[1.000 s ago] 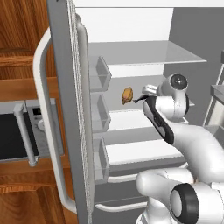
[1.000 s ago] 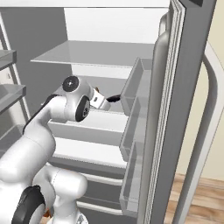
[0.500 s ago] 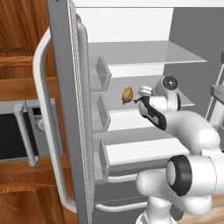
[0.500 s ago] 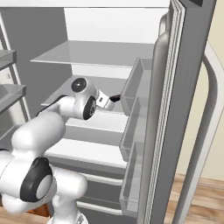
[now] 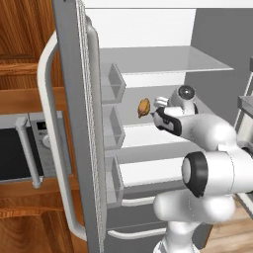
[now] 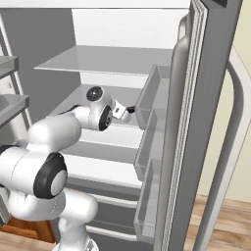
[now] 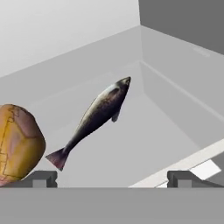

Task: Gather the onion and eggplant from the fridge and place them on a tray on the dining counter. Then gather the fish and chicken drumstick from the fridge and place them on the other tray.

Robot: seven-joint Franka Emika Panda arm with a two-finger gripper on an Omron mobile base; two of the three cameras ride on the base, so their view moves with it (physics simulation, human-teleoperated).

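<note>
A: Start nearest the hand. What's the gripper point(image 7: 111, 179) doing?

B: Its jaws stand as wide as they go, with nothing between them. In the hand view the two fingertips point(image 7: 41, 178) rise at the bottom edge, and the chicken drumstick sits just above the one on the drumstick's side, very near it, though I can't tell if they touch.

A: And the fish point(image 7: 94, 118)?

B: Just beyond, lying on the fridge shelf point(image 7: 144, 144) on a slant, tail toward the hand and head toward the back wall. It looks apart from the chicken drumstick.

A: So which one is being fetched?

B: I'd judge the fish, since the hand is lined up with it. From the left base view the chicken drumstick sits at the middle shelf, just ahead of the gripper point(image 5: 160, 109).

A: How to do it well?

B: The chicken drumstick lies off to one side of the jaws, not between them. I'd keep the hand centred on the fish, then ease forward so the fingers pass around its widest part before closing. The drumstick may roll if nudged, so approach slowly and avoid pushing it into the fish.

A: Anything further back?

B: The upper shelf point(image 6: 108, 61) overhead and the door bins point(image 6: 152, 98) beside the arm leave little room, so withdraw straight out.
</note>
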